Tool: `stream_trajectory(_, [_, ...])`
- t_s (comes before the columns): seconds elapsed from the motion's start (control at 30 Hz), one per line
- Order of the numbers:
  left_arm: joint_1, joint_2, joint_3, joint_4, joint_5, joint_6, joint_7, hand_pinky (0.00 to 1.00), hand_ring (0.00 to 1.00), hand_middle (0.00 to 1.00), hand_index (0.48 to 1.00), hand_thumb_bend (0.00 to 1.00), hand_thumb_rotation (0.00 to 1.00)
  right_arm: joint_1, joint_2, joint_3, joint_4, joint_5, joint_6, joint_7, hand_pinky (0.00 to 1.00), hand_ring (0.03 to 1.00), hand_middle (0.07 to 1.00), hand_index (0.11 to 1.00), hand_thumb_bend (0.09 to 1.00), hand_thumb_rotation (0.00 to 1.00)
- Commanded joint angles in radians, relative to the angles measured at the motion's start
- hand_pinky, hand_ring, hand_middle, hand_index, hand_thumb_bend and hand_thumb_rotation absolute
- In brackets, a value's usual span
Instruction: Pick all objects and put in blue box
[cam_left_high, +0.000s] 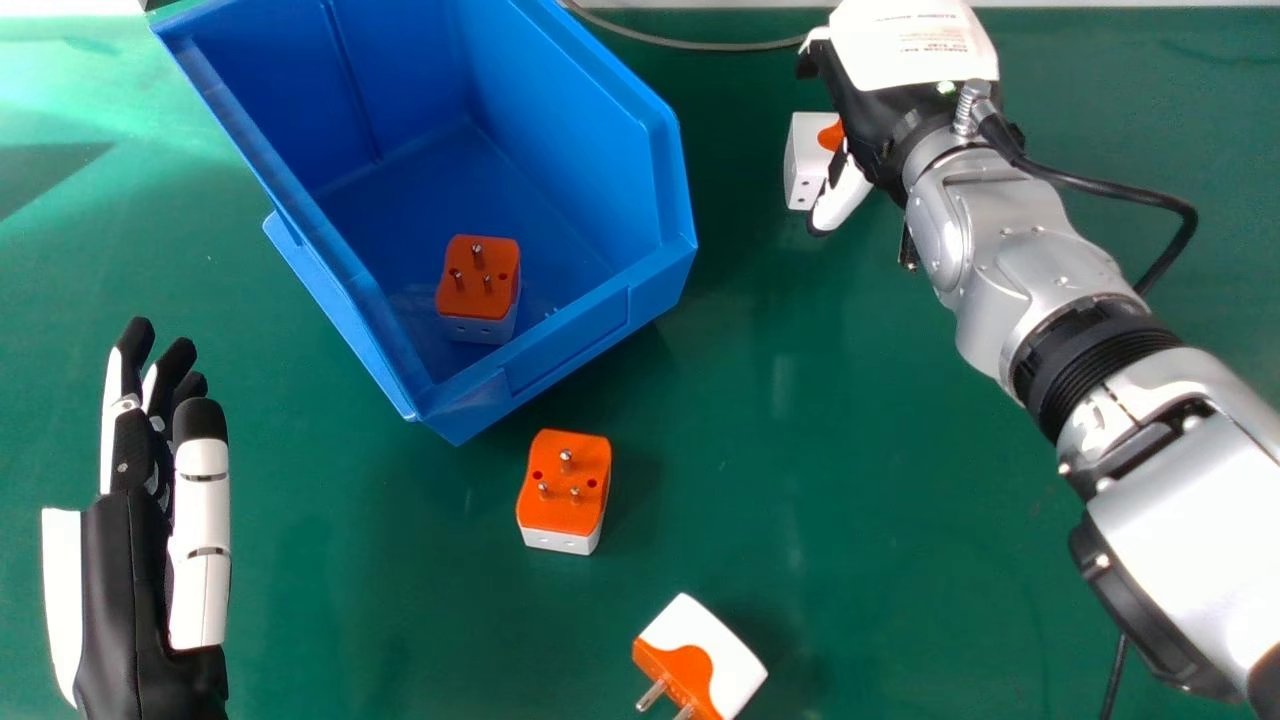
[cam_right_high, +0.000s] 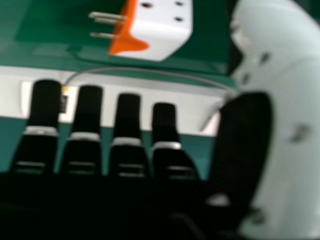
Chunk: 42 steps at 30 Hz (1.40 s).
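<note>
Right hand: it was (cam_left_high: 880, 110) at the far part of the table, released, with its fingers (cam_right_high: 82, 130) straight and grasping nothing
Adaptor at the hand: this white and orange adaptor (cam_left_high: 803, 160) lay just beside the thumb, partly covered by the hand in the head view; in the right hand view it was beyond the fingertips, apart from them, with pins pointing sideways
Blue box: it stood slantwise (cam_left_high: 600, 325) to the left of the right hand, with its opening up
Adaptor in the box: one (cam_left_high: 485, 275) sat inside on the floor, near the front wall, pins upward
Adaptor before the box: one (cam_left_high: 565, 480) stood outside on the table, near the front corner, also pins upward
Nearest adaptor: one (cam_left_high: 705, 650) lay at the bottom edge of the head view, turned obliquely
Left hand: it was (cam_left_high: 130, 540) at the view's left, open and empty
Table: it was (cam_left_high: 850, 420) green, with a thin cable (cam_left_high: 690, 44) behind the box
</note>
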Motion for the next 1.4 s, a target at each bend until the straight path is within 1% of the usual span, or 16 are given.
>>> stream_trajectory(0.0, [0.009,0.008,0.004,-0.027,-0.008,-0.013,-0.003,0.9,0.92,0.93,0.955,0.46,0.94,-0.037,0.003,-0.003,0.004,0.009,0.005,-0.014,0.62,0.766,0.81,0.798,0.633,0.13])
stream_trajectory(0.1, [0.024,0.007,0.006,-0.053,0.015,0.006,0.007,0.91,0.92,0.94,0.956,0.45,0.95,-0.036,0.011,0.002,0.013,0.007,0.021,-0.008,0.63,0.778,0.821,0.803,0.634,0.13])
stream_trajectory(0.17, [0.029,0.007,0.009,-0.06,0.019,0.009,0.01,0.91,0.92,0.93,0.957,0.45,0.95,-0.034,0.013,0.009,0.018,0.001,0.025,-0.005,0.64,0.782,0.825,0.807,0.633,0.13])
stream_trajectory(0.27, [0.035,0.008,0.014,-0.067,0.033,0.01,0.018,0.91,0.92,0.93,0.959,0.44,0.96,-0.033,0.02,0.004,0.02,0.009,0.037,0.005,0.64,0.787,0.831,0.811,0.634,0.14])
stream_trajectory(0.4, [0.04,0.007,0.014,-0.077,0.024,0.013,0.013,0.9,0.91,0.93,0.959,0.45,0.97,-0.026,0.021,0.006,0.02,0.01,0.029,0.003,0.62,0.786,0.835,0.804,0.633,0.14])
stream_trajectory(0.47, [0.042,0.009,0.016,-0.079,0.025,0.014,0.013,0.9,0.91,0.93,0.96,0.45,0.97,-0.022,0.024,0.007,0.022,0.009,0.031,0.001,0.61,0.778,0.825,0.792,0.639,0.14])
stream_trajectory(0.6, [0.047,0.01,0.021,-0.082,0.035,0.005,0.019,0.9,0.91,0.93,0.96,0.45,0.98,-0.011,0.028,0.011,0.025,0.006,0.03,-0.018,0.6,0.76,0.806,0.772,0.645,0.13])
stream_trajectory(0.7, [0.056,0.007,0.024,-0.098,0.047,0.017,0.026,0.9,0.91,0.92,0.957,0.45,0.98,-0.008,0.034,0.007,0.029,0.012,0.037,-0.013,0.58,0.733,0.778,0.744,0.666,0.11])
stream_trajectory(0.8, [0.06,0.009,0.026,-0.098,0.045,0.012,0.023,0.89,0.91,0.92,0.955,0.45,0.98,-0.008,0.039,0.007,0.031,0.015,0.045,-0.003,0.57,0.723,0.767,0.733,0.676,0.11])
stream_trajectory(0.9, [0.069,0.005,0.024,-0.114,0.043,0.026,0.024,0.9,0.91,0.92,0.955,0.45,0.99,-0.006,0.042,0.004,0.03,0.021,0.048,0.002,0.58,0.717,0.761,0.711,0.691,0.1])
stream_trajectory(1.0, [0.071,0.007,0.025,-0.11,0.035,0.018,0.02,0.9,0.91,0.92,0.956,0.44,0.99,-0.007,0.045,0.006,0.031,0.023,0.053,0.013,0.58,0.717,0.761,0.685,0.702,0.09])
stream_trajectory(1.1, [0.078,0.007,0.025,-0.121,0.03,0.02,0.018,0.91,0.92,0.92,0.957,0.45,1.0,0.0,0.046,0.008,0.03,0.026,0.049,-0.001,0.58,0.717,0.766,0.67,0.705,0.07])
stream_trajectory(1.2, [0.079,0.009,0.027,-0.122,0.014,0.013,0.011,0.91,0.92,0.92,0.958,0.45,1.0,0.005,0.049,0.015,0.03,0.023,0.054,-0.004,0.57,0.712,0.764,0.66,0.708,0.06])
stream_trajectory(1.27, [0.079,0.012,0.029,-0.12,0.002,0.008,0.003,0.91,0.92,0.92,0.958,0.45,0.99,0.005,0.052,0.016,0.032,0.024,0.061,0.004,0.53,0.68,0.737,0.599,0.639,0.08])
stream_trajectory(1.3, [0.08,0.013,0.03,-0.121,-0.002,0.009,-0.001,0.91,0.92,0.92,0.958,0.45,0.99,0.005,0.052,0.018,0.032,0.023,0.063,0.009,0.53,0.68,0.737,0.599,0.639,0.08])
stream_trajectory(1.37, [0.08,0.015,0.033,-0.121,-0.001,0.007,-0.006,0.91,0.92,0.92,0.959,0.45,0.99,0.006,0.052,0.021,0.031,0.022,0.065,0.01,0.5,0.664,0.726,0.578,0.615,0.09])
